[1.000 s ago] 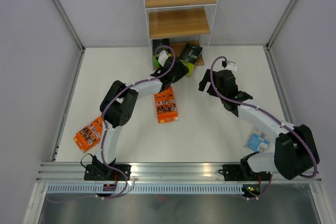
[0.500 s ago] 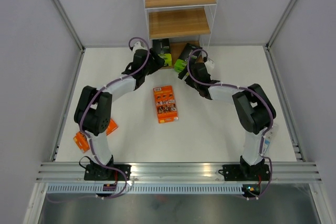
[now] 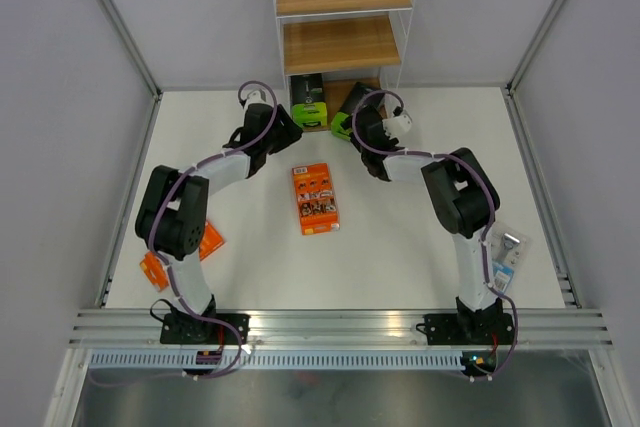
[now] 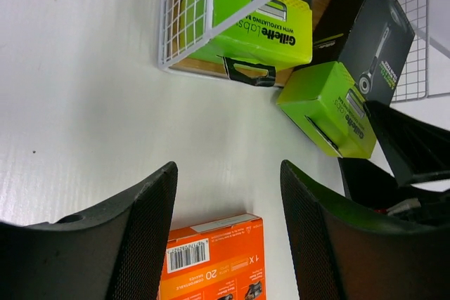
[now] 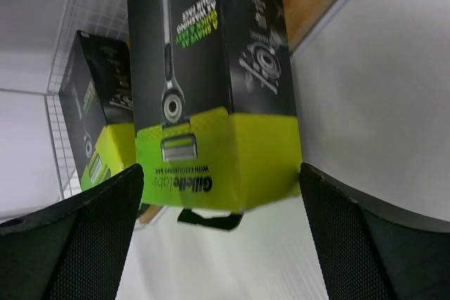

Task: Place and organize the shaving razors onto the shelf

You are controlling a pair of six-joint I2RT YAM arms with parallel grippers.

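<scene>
top external alone shows the blue pack [image 3: 503, 257]; left hand [image 4: 228, 173] and right hand [image 5: 221, 173] both spread.

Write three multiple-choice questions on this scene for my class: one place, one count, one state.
1. Where does the light blue pack lie? A far left; B near the table's right edge; C mid-table.
2. How many orange packs show? A one; B two; C four.
3. How do the right arm's jaws stand? A open; B shut on an orange pack; C shut, empty.
Key: B, seen at the right edge; B, one mid-table, one far left; A, spread wide before a green-and-black pack.
</scene>
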